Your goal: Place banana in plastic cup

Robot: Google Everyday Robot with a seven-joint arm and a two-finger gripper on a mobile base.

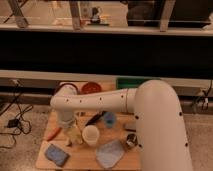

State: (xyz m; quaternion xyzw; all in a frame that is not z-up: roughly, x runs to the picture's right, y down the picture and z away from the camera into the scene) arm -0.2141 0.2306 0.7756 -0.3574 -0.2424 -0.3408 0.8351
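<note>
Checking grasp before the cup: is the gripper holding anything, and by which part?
Cannot tell: the gripper sits over the upper end of the banana.

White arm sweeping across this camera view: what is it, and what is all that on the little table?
That is the robot's one arm. A single camera looks down over it from above; where the camera is mounted is not known. The arm reaches left across a small wooden table and bends down. At its end is the gripper, the grasping part, low over the table's left side, right at the pale banana. Whether it holds the banana cannot be told. Just right of the banana a white plastic cup stands upright. Also there: an orange carrot on the left, a blue pad in front, a pale cloth, and a red bowl at the back.
</note>
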